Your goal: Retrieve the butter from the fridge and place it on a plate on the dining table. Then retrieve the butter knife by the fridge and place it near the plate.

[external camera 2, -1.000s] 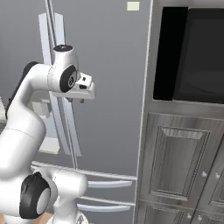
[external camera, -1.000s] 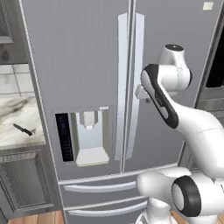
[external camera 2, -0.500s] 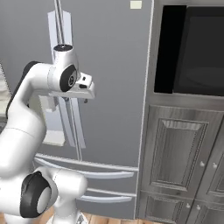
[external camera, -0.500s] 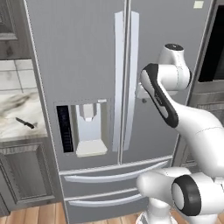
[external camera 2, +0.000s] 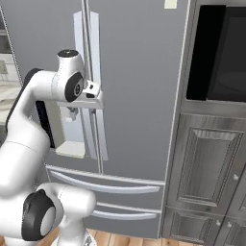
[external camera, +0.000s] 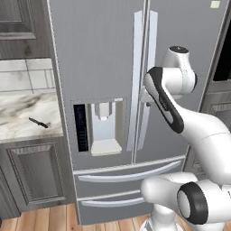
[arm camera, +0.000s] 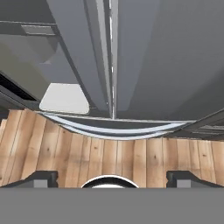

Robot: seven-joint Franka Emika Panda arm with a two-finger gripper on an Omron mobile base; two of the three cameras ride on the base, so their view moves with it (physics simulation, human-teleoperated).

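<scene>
The grey fridge [external camera: 113,54] stands straight ahead with both doors shut, so the butter is hidden. Its two long handles [external camera: 137,81] run side by side down the middle seam. My gripper [external camera: 147,103] hangs just in front of these handles at mid height and points down [external camera 2: 73,114]. In the hand view my gripper [arm camera: 112,179] is open, its fingertips [arm camera: 41,178] far apart with nothing between them, and the door seam [arm camera: 113,65] and bottom drawer handle [arm camera: 113,129] lie beyond. The butter knife [external camera: 39,122] lies on the marble counter [external camera: 22,113] left of the fridge. The plate and dining table are out of view.
The water dispenser [external camera: 106,128] is set into the left door. A dark cabinet [external camera: 36,176] sits under the counter. Right of the fridge stand a black built-in oven [external camera 2: 221,53] and grey panelled cabinet doors [external camera 2: 206,163]. The floor is wood [arm camera: 109,157].
The whole picture has slid to the right in both base views, so the base has moved. The arm keeps its pose in front of the fridge handles.
</scene>
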